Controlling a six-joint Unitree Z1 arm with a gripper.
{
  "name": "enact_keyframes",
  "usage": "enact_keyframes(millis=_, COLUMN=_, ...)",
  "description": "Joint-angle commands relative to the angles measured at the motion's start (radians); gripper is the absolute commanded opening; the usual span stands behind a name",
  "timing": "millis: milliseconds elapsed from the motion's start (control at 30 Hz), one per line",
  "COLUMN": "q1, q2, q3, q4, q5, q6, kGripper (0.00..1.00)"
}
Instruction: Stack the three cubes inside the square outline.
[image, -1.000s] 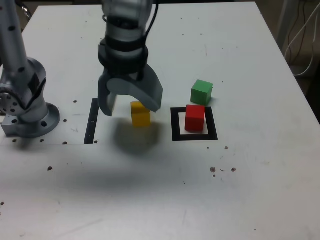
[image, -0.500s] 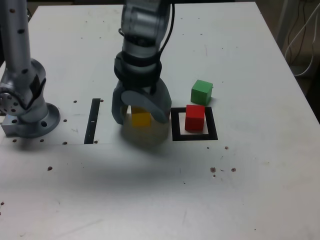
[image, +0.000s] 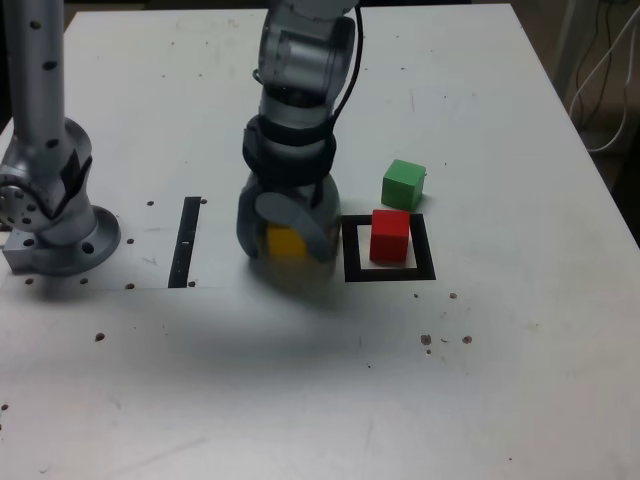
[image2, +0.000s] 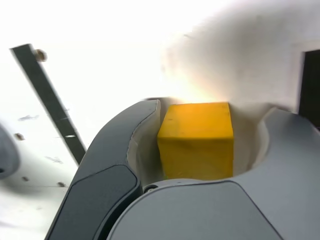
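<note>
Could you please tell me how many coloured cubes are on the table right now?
3. The red cube sits inside the square outline, the green cube just behind it, and the yellow cube lies between the gripper jaws.

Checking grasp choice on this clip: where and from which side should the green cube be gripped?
Grip the green cube by two opposite flat side faces, from straight above. It sits upright on the table, apart from the red cube, with its top clear.

Matt yellow cube (image2: 196, 140), smooth grey plastic hand (image: 285, 243), speckled white matt table (image: 300, 400).
</note>
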Motion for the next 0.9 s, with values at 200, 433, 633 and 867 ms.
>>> enact_keyframes(millis=200, q1=0.004, q2=-0.002, q3=0.001, q4=-0.024, q5=0.005, q6=-0.03, kGripper=0.27)
enact_keyframes(millis=433, q1=0.004, q2=-0.039, q3=-0.031, q4=0.057, q5=0.036, q6=-0.037, kGripper=0.23)
enact_keyframes(millis=633, q1=0.002, q2=-0.062, q3=-0.181, q4=0.252, q5=0.056, q6=-0.033, kGripper=0.23)
enact_keyframes(millis=867, q1=-0.007, q2=-0.028, q3=-0.382, q4=0.38, q5=0.036, q6=-0.021, kGripper=0.23)
